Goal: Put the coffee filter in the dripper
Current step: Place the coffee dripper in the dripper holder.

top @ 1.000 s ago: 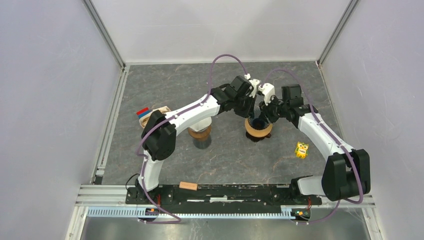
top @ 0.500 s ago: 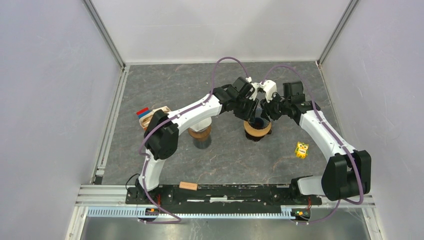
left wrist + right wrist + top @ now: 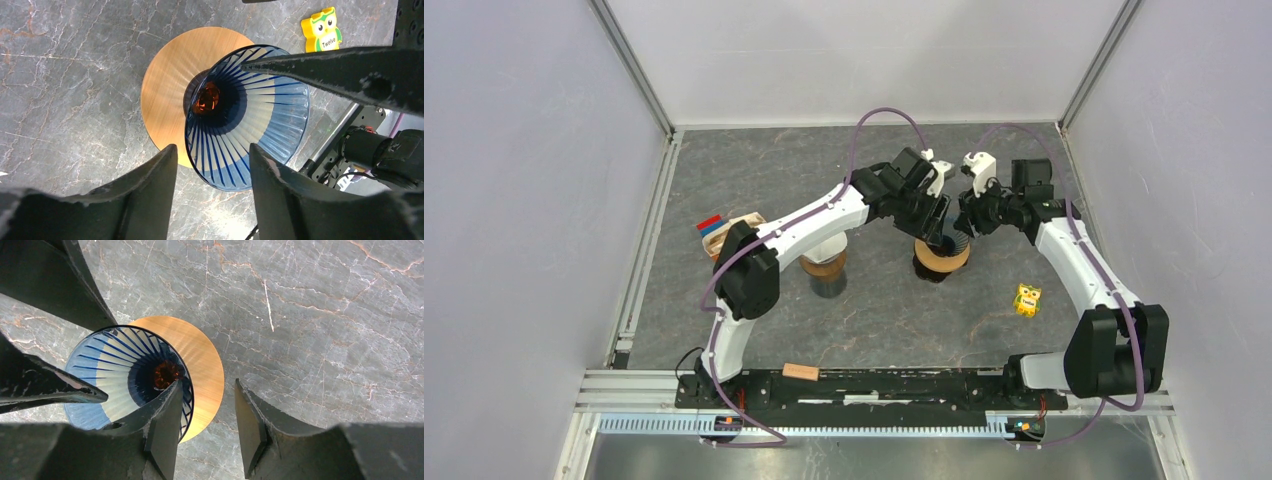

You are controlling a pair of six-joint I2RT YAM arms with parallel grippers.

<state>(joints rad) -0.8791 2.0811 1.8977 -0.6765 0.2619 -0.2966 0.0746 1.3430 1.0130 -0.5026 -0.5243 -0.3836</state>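
The blue ribbed glass dripper (image 3: 946,243) stands on a round wooden base (image 3: 940,267) mid-table. It also shows in the left wrist view (image 3: 260,125) and the right wrist view (image 3: 110,360); I see no paper inside it, only the base through the glass. My left gripper (image 3: 936,220) is open and empty, hovering over the dripper's rim (image 3: 212,150). My right gripper (image 3: 965,222) is open and empty, with one finger over the bowl and the other outside the base (image 3: 207,385). A tan stack, perhaps the coffee filters (image 3: 732,224), sits far left.
A second brown stand (image 3: 824,268) sits under the left arm's forearm. A yellow owl figure (image 3: 1026,299) lies to the right of the dripper and shows in the left wrist view (image 3: 321,27). A small wooden block (image 3: 800,372) lies on the front rail.
My right gripper has drawn back up and to the right, off the dripper's centre. My left gripper has barely moved over the dripper. The dripper has stayed put.
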